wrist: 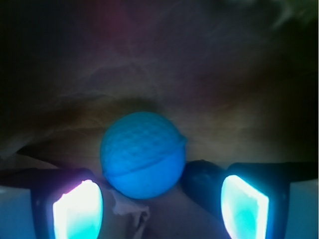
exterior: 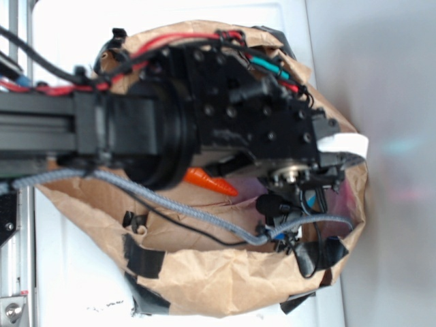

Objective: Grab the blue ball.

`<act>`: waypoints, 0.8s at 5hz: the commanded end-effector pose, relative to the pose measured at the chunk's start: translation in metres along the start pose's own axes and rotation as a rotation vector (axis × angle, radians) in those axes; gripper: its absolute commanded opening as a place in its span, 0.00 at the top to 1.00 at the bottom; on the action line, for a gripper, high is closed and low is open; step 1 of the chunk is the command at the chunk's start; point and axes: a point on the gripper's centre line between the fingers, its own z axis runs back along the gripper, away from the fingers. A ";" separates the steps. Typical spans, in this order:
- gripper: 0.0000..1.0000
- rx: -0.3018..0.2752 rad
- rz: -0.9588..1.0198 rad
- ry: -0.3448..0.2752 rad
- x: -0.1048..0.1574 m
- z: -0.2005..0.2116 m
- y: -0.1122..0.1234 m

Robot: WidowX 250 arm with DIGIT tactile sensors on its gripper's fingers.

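In the wrist view the blue ball [wrist: 143, 154] is round, dimpled and teal-blue, with a seam across it. It lies on crumpled brown paper just ahead of my gripper [wrist: 160, 209]. The gripper is open, its two glowing pads [wrist: 77, 209] wide apart on either side of the ball's near edge and touching nothing. In the exterior view the black arm [exterior: 225, 102] reaches down into a brown paper bag [exterior: 225, 279] and covers the ball.
An orange carrot toy [exterior: 211, 180] lies in the bag beneath the arm. A dark rounded object [wrist: 202, 179] sits right of the ball, against the right finger. The bag's crumpled walls surround the gripper. Cables [exterior: 177, 204] trail across the bag.
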 end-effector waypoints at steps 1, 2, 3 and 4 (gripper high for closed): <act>0.00 -0.129 -0.128 -0.038 0.011 0.005 -0.028; 0.00 -0.123 -0.100 -0.058 0.019 0.010 -0.028; 0.00 -0.093 -0.056 -0.059 0.033 0.007 -0.024; 0.00 -0.060 -0.031 -0.049 0.043 -0.003 -0.022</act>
